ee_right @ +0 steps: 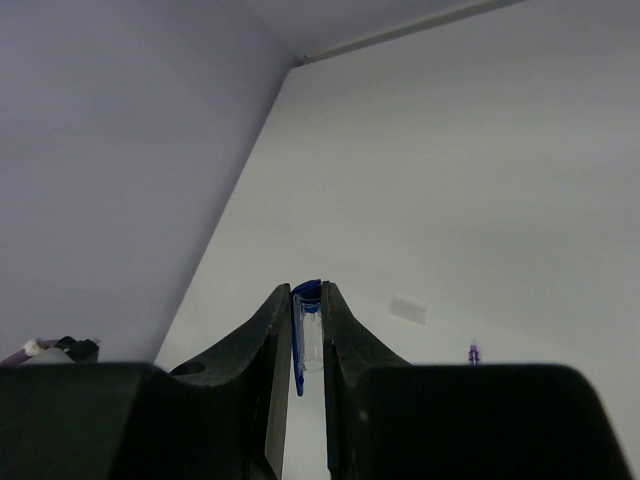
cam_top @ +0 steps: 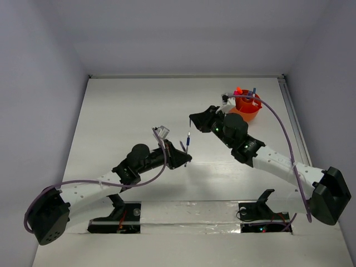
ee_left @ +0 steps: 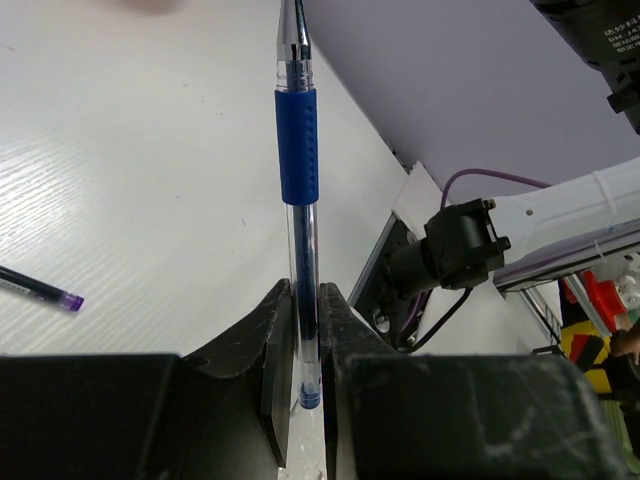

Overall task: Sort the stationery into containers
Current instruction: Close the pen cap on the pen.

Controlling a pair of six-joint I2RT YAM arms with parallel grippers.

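Note:
My left gripper [cam_top: 186, 159] is shut on a blue pen [cam_top: 188, 142], uncapped, its tip pointing toward the right gripper. In the left wrist view the pen [ee_left: 298, 150] stands straight up from the closed jaws [ee_left: 305, 297], with a blue rubber grip. My right gripper [cam_top: 194, 120] is shut on a clear pen cap with a blue clip [ee_right: 309, 335], just beyond the pen's tip. The orange cup [cam_top: 247, 107] stands behind the right wrist with several pieces in it. A dark purple pen [cam_top: 182, 146] lies on the table beside the left gripper and shows in the left wrist view [ee_left: 42, 291].
A small clear plastic piece [cam_top: 161, 132] lies on the table left of the pen and shows in the right wrist view [ee_right: 408, 309]. Purple cables run along both arms. The walls enclose the white table at the back and sides.

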